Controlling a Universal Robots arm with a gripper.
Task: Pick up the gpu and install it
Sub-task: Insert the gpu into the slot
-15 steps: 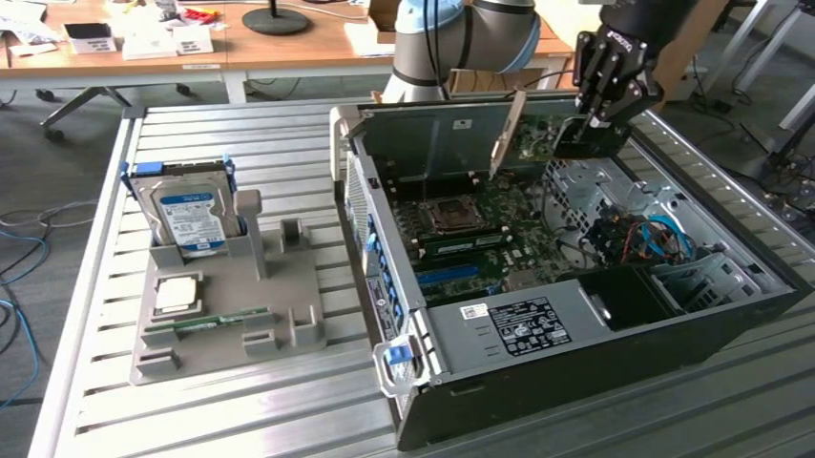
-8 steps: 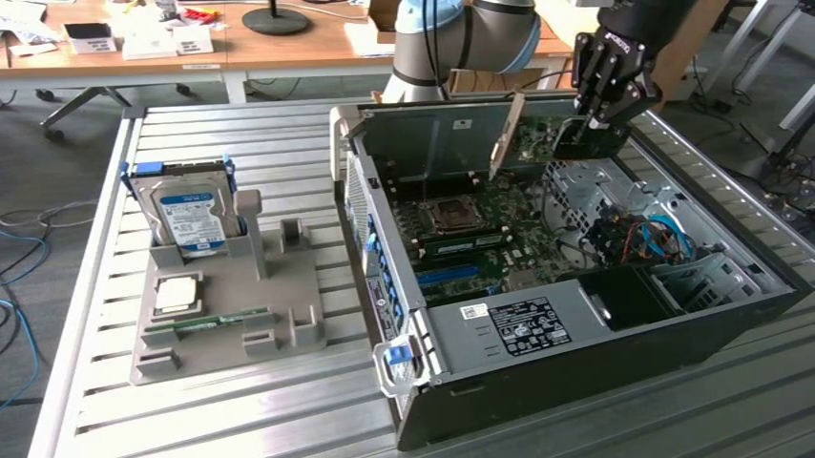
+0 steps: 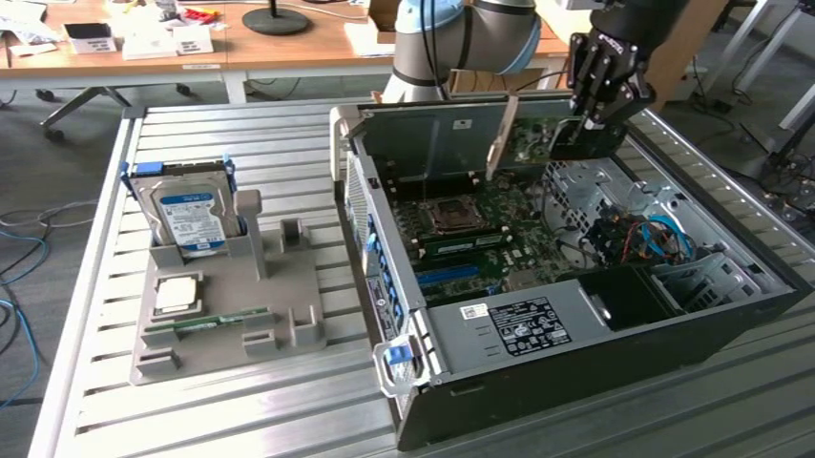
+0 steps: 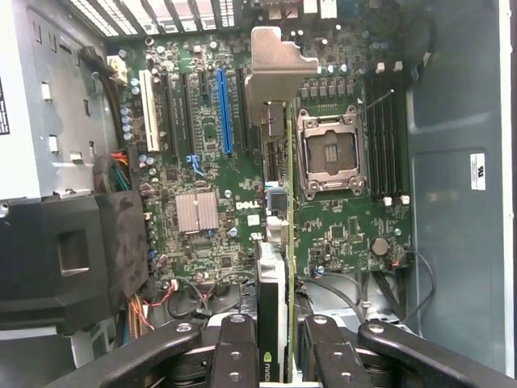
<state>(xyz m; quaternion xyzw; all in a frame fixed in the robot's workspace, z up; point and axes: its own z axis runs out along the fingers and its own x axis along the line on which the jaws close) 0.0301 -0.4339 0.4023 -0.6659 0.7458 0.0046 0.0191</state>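
Carrying the gpu [image 3: 545, 132], a thin flat dark card with a green edge and a silver metal bracket [image 4: 275, 73] at one end. Clamping it in the gripper [image 4: 279, 356], jaws almost closed and pressing on the two flat faces of the card. Holding it upright on its long edge, with the card reaching out from the fingers [image 4: 234, 352] toward the exterior view's left. Hanging it above the open computer case [image 3: 612, 382], over the far part of the motherboard [image 4: 202, 162], near the processor socket [image 4: 327, 153].
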